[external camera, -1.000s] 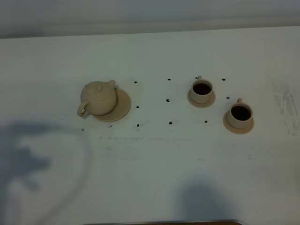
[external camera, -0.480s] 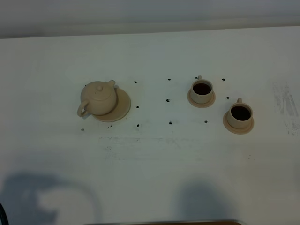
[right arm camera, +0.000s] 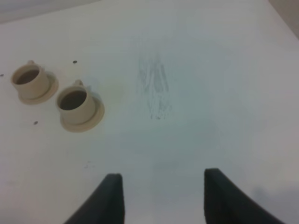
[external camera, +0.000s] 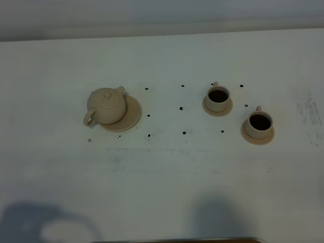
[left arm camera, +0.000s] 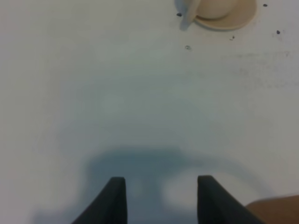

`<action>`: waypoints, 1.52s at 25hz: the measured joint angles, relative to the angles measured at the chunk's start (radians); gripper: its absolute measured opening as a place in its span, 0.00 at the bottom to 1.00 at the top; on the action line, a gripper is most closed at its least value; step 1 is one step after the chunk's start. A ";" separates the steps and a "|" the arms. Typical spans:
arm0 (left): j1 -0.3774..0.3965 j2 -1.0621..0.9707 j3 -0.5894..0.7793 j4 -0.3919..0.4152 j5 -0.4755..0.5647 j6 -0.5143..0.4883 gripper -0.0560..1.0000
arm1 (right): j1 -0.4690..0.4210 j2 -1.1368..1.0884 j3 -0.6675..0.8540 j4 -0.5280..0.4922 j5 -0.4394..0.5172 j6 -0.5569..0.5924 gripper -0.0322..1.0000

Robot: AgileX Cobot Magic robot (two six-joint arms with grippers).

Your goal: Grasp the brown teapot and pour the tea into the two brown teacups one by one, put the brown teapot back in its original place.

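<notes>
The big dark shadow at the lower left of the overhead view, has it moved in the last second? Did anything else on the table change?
Yes. The shadow slid down toward the near edge and shrank, so the left arm casting it is pulling back. Nothing was grasped or released. The brown teapot sits on its saucer, and the two brown teacups, both holding dark tea, stayed put.

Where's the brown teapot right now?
In the exterior high view the brown teapot sits left of centre on its wide saucer, overhanging its left edge, well left of the two teacups.
</notes>
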 joint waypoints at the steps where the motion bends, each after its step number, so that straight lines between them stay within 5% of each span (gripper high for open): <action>1: -0.013 -0.015 0.008 0.008 0.003 -0.009 0.38 | 0.000 0.000 0.000 0.000 0.000 0.000 0.43; 10: -0.095 -0.152 0.018 0.116 0.004 -0.148 0.38 | 0.000 0.000 0.000 0.000 0.000 0.000 0.43; 38: -0.112 -0.155 0.018 0.150 0.004 -0.173 0.38 | 0.000 0.000 0.000 0.000 0.000 0.000 0.43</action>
